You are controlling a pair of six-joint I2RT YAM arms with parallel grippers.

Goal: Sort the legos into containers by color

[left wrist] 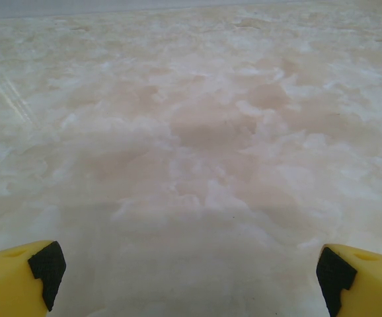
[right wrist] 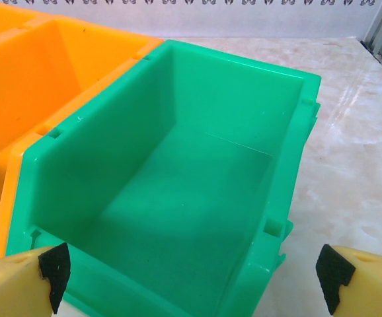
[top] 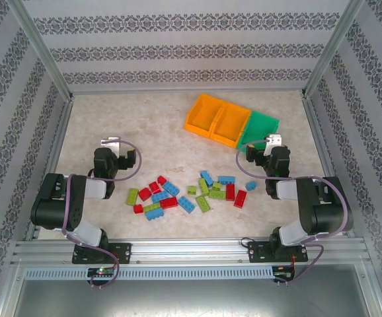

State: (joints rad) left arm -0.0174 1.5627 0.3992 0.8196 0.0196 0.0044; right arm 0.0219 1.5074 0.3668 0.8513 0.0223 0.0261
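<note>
The legos (top: 169,202) lie scattered in a loose band near the middle of the tabletop (top: 131,119), toward its near edge and between the two arms. Red, blue and light green bricks are mixed together, some touching and some apart. The containers (top: 219,120) stand in a slanted row toward the far right corner, well apart from the bricks: two orange ones joined side by side, then the green bin (top: 262,124) at the right end.

The left gripper (top: 111,141) hovers over bare marble left of the bricks, its jaws spread wide with nothing between them. In the left wrist view its yellow fingertips (left wrist: 19,277) sit at the two lower corners. The right gripper (top: 274,140) hangs just at the near rim of the green bin, jaws likewise wide and holding nothing — its wrist view looks straight into that bin, with an orange bin (right wrist: 78,66) adjoining on the left.
</note>
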